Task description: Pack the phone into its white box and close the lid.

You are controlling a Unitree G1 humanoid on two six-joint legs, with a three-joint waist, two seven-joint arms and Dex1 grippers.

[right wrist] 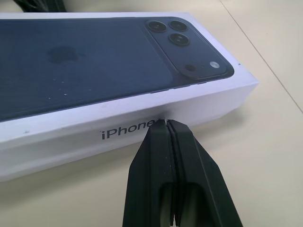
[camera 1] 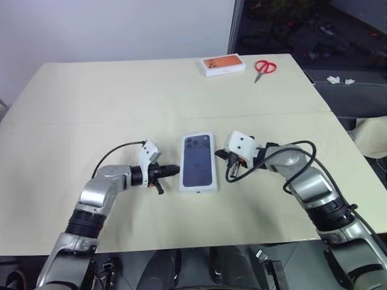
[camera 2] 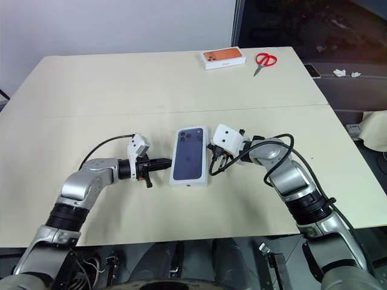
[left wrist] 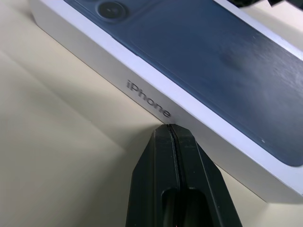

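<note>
Head views
Table: a pale cream tabletop with the closed box near its front middle.
Lid: the lid lies face up, printed with a dark blue phone picture, camera cluster toward the far end; it covers the white box, so the box and the phone cannot be seen.
Left gripper: the left gripper points toward the lid's left long side, its tips at or just beside the edge, fingers pressed together, nothing between them.
Right gripper: the right gripper comes in from the other side, angled down toward the lid's right long side, near its far half.
Far side: an orange-topped box sits by the table's far edge, with red-handled scissors just to its right, apart from it.

Left wrist view
Fingers: the two black fingers are fully together, a thin seam between them.
Contact: their tips meet the lid's white side wall just under the printed "iPhone" lettering, low where the wall meets the table.

Right wrist view
Fingers: the right gripper's fingers are likewise closed flat against each other, gripping nothing.
Contact: the tips sit against the lid's side wall, overlapping the end of the "iPhone" lettering.
</note>
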